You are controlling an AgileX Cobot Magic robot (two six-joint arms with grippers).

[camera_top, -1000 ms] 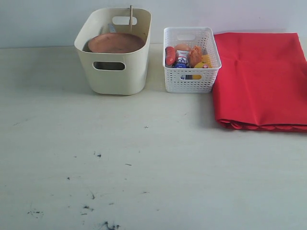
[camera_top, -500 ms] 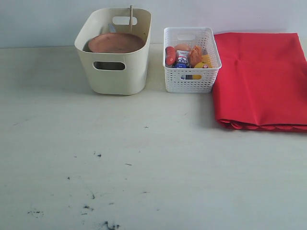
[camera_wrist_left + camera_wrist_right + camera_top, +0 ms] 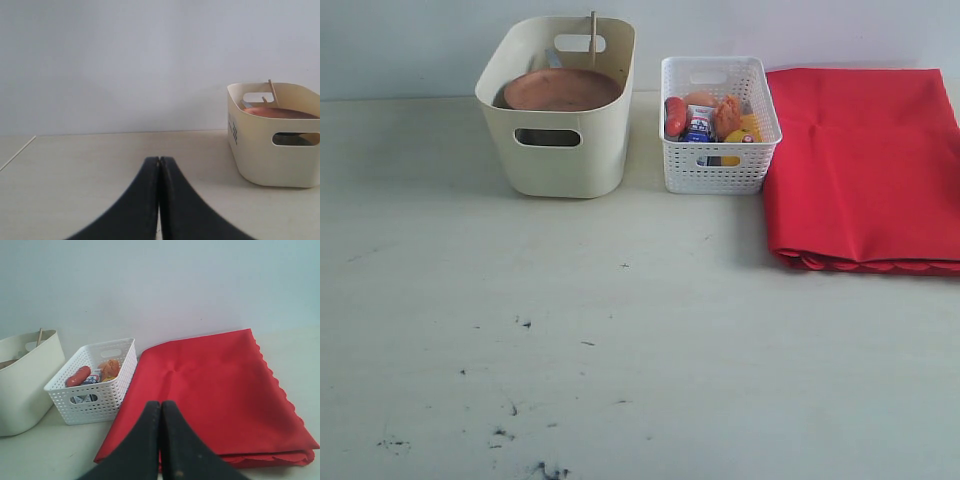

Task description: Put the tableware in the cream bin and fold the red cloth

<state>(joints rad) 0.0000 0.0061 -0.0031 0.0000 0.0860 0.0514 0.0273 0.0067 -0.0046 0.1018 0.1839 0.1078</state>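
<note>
With the plate (image 3: 562,90) sitting in the cream bin (image 3: 555,150) and the red cloth (image 3: 865,160) lying folded on the surface (image 3: 640,360), the left claw (image 3: 159,162) and right claw (image 3: 160,407) are hanging closed and empty, so the task is looking finished.

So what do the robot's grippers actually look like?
Only the fingers show. The left gripper has two smooth black fingers, broad at the base and curving in to narrow tips; the right gripper looks the same. No cables, markings or arm sections are visible.
</note>
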